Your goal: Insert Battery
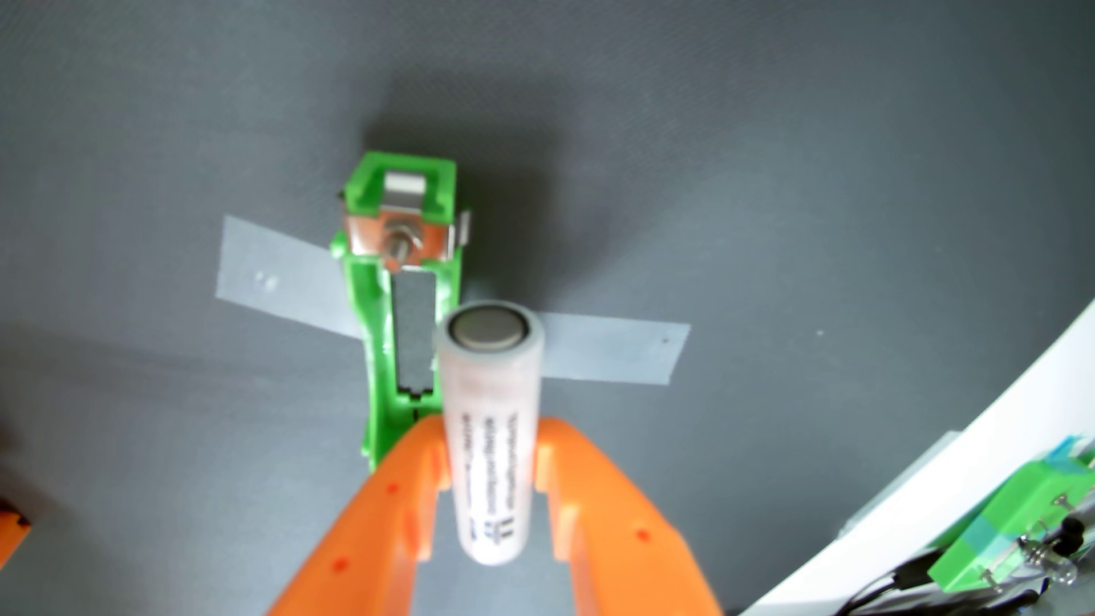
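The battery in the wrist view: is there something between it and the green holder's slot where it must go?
Nothing visible blocks it. The battery, held between the orange pincer fingers, overlaps the right wall of the green holder in this view. The holder's channel looks empty; only the metal contact sits at its far end.

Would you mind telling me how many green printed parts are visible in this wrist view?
2. The green battery holder is taped to the grey mat, just left of the held battery; another green part lies at the lower right edge, partly cut off.
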